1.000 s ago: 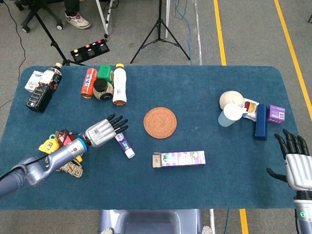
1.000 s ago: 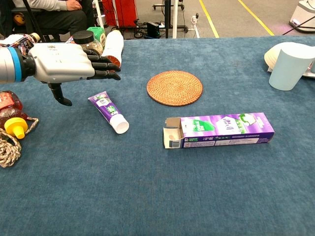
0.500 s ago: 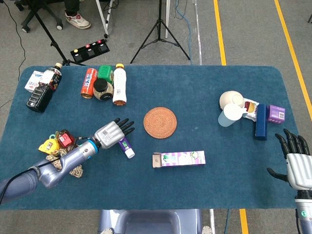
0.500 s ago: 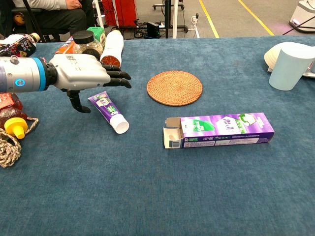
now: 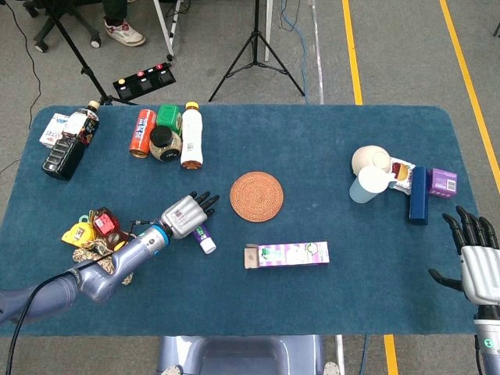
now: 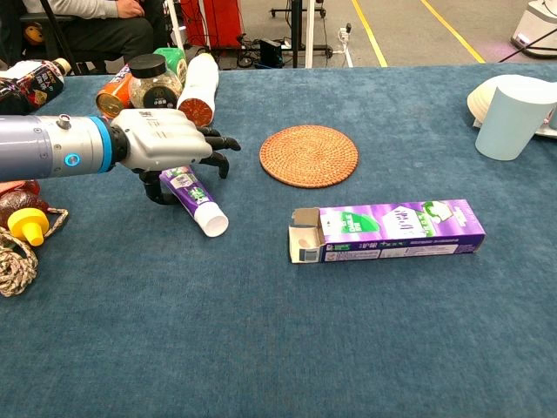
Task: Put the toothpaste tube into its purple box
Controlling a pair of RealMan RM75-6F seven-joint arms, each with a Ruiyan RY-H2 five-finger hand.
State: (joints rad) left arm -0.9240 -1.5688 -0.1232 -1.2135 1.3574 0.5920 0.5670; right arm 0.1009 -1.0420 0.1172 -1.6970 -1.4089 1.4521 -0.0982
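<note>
The purple and white toothpaste tube lies on the blue cloth with its white cap toward the front. My left hand hovers low over the tube's tail end, fingers bending down on its far side and the thumb down beside it; it holds nothing. To the tube's right lies the purple box on its side, its left end flap open. My right hand stays at the table's front right corner, fingers spread and empty, far from both.
A round woven coaster lies behind the box. Bottles and jars stand at the back left. A yellow-capped toy and rope pile sits left of my arm. A cup, bowl and dark blue box are at the right.
My left hand has moved right and down, from beside the tube to low over its tail end. The tube, the box and my right hand have stayed put.
</note>
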